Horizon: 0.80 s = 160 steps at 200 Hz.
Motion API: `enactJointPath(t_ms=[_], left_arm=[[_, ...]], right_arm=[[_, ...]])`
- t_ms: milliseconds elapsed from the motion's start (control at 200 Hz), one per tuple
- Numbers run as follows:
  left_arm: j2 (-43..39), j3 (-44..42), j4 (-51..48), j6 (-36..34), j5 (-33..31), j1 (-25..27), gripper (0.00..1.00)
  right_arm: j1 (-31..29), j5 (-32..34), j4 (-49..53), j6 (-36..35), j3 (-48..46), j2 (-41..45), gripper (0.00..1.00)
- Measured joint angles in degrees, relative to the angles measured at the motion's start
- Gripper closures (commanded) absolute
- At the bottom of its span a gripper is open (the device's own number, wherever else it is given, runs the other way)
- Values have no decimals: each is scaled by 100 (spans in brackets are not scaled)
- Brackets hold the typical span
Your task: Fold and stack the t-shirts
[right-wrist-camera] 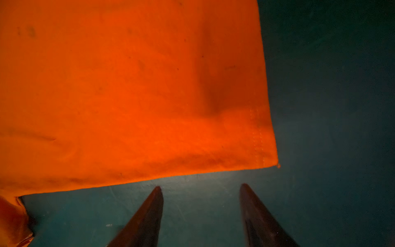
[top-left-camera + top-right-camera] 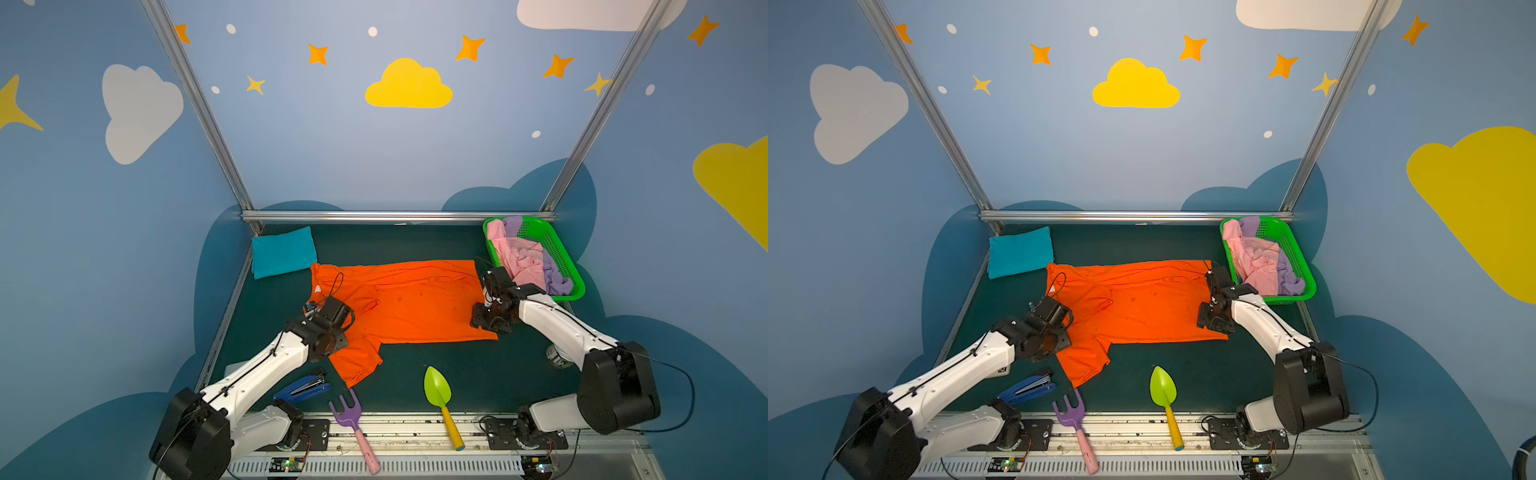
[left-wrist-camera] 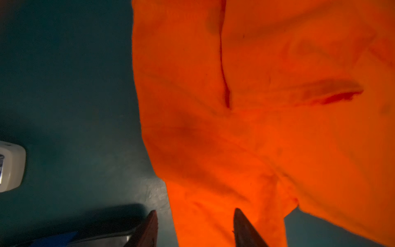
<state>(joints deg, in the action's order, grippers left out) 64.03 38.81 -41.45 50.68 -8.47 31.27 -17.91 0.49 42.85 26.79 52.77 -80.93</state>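
A bright orange t-shirt (image 2: 415, 303) (image 2: 1150, 303) lies spread on the dark green table, its far long side folded over and one sleeve pointing toward the front. My left gripper (image 3: 195, 210) (image 2: 330, 345) hangs open over that sleeve's edge, one finger over the cloth (image 3: 256, 128), the other over the table. My right gripper (image 1: 201, 186) (image 2: 492, 328) is open over bare table, just off the hem corner (image 1: 265, 158). A folded teal t-shirt (image 2: 282, 251) lies at the back left. Pink (image 2: 521, 257) and lilac (image 2: 557, 278) t-shirts lie crumpled in the basket.
The green basket (image 2: 557, 245) stands at the back right. Near the front edge lie a blue stapler (image 2: 303, 388), a purple toy fork (image 2: 347, 415) and a green toy shovel (image 2: 436, 388). A small tin (image 2: 555, 355) sits behind the right arm.
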Motion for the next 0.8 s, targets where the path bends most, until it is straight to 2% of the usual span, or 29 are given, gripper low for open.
enactJointPath(t_ms=[75,175,375,576,616,731,801], left_arm=[[-129,-315,26,229,28,177,30],[-57,-684,304,525,166,409,30],[629,-721,597,953,221,1154,38],[798,-702,599,1209,26,1351,45],[824,-702,588,1248,4,1360,51],[905,-688,439,1346,-127,1388,85],[953,-651,487,1394,-125,1388,95]], right_arm=[[24,-4,-9,37,-85,35,36],[68,-13,-57,109,-114,11,34],[195,-118,-197,243,-160,-170,34],[284,-192,-249,299,-164,-225,33],[295,-195,-256,299,-164,-225,33],[369,-195,-269,304,-164,-232,32],[450,-212,-284,310,-166,-262,31]])
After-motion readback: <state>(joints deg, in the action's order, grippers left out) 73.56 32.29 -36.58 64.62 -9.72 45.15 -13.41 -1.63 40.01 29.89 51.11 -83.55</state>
